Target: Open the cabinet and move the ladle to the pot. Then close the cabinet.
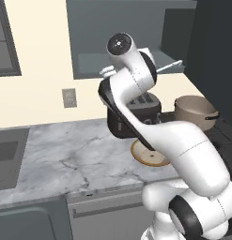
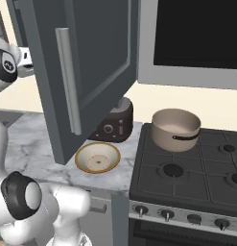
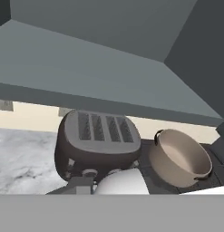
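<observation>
Cabinet (image 2: 91,62) door open, swung out over counter (image 1: 65,154). Ladle (image 1: 168,66) up at cabinet shelf level by arm's wrist, handle sticking out right; can't tell if jaws are clenched on it. Pot (image 2: 176,129) on stove (image 2: 196,173), right of toaster (image 3: 97,140). Bowl (image 2: 97,157) on counter in front of toaster.

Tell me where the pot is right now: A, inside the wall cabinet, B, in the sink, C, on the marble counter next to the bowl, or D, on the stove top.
D: the pot sits on the stove at its back left corner, right of the toaster.
</observation>
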